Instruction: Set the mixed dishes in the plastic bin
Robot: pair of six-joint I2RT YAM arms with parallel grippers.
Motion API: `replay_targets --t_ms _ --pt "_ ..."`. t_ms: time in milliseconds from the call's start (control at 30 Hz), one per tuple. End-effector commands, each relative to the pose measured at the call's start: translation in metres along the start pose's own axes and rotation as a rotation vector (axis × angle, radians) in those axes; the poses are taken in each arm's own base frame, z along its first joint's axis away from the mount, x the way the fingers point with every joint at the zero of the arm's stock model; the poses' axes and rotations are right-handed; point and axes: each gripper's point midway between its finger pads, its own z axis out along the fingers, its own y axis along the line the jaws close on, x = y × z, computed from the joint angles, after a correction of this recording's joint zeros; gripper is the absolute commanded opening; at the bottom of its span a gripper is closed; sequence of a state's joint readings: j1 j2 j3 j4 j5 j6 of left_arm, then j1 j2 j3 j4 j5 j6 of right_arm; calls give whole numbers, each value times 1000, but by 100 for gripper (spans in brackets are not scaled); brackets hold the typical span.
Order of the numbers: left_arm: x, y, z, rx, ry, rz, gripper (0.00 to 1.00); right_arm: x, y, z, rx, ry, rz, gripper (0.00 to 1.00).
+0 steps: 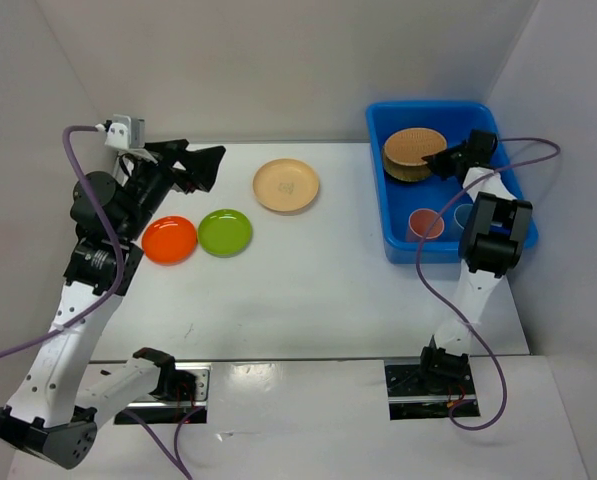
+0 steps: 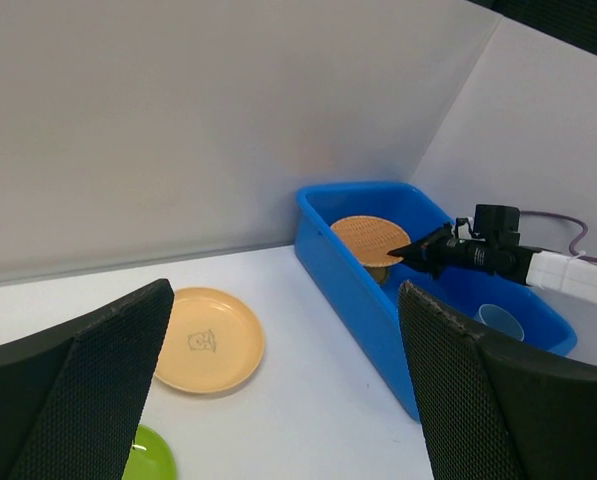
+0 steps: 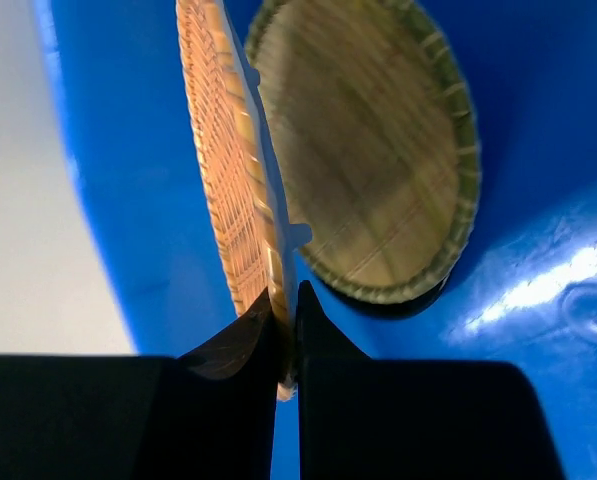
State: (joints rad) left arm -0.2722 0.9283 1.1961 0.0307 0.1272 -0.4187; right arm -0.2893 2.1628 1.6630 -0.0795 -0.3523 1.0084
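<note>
The blue plastic bin [image 1: 398, 240] stands at the far right. My right gripper [image 1: 440, 163] is shut on the rim of a tan woven plate [image 1: 414, 150] and holds it over the bin's far end. In the right wrist view this plate [image 3: 228, 170] stands edge-on between the fingers [image 3: 286, 330], above a second woven plate [image 3: 378, 150] lying in the bin. A pink cup [image 1: 425, 222] and a blue cup [image 1: 465, 215] sit in the bin's near end. The beige plate [image 1: 286, 185], lime green plate [image 1: 224, 232] and orange plate [image 1: 169, 240] lie on the table. My left gripper [image 1: 206, 168] is open and empty above the far left. I cannot make out the black bowl.
White walls close in the table on the left, back and right. In the left wrist view the beige plate [image 2: 206, 338] and the green plate's edge [image 2: 143, 455] lie below the open fingers [image 2: 498, 400], and the bin's wall [image 2: 358, 270] is to the right.
</note>
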Motion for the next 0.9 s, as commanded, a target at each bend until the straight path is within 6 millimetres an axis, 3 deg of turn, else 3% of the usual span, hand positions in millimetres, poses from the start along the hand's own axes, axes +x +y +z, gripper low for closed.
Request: replay_targets --t_ms 0,100,167,233,367,467,500,600,700,767,800,867 --pt "-8 -5 7 29 -39 11 99 -20 15 11 -38 -65 6 1" --pt "1 -4 13 39 -11 -3 99 -21 2 20 1 -66 18 1" --pt "1 -7 14 52 -19 -15 99 -20 6 23 5 -67 14 1" --pt "7 -5 17 48 -8 -49 99 -18 -3 26 43 -60 15 7" --pt "16 -5 20 54 8 -83 99 -18 -11 26 77 -71 13 29" --pt "17 -5 20 54 8 -83 99 -17 -16 24 108 -65 9 51" --pt "17 -5 20 54 8 -83 99 -16 -19 23 119 -58 2 63" --pt "18 0 20 30 13 -86 99 -12 -14 19 124 -58 -11 81" --pt "26 12 17 -49 52 -118 99 -4 -7 12 148 -53 -28 89" --pt "31 15 16 -69 71 -130 99 -9 14 2 137 -94 -60 94" --pt "31 14 16 -70 70 -142 99 1 14 2 163 -77 -74 95" --pt "30 15 13 -80 69 -158 99 -5 40 -11 145 -106 -117 98"
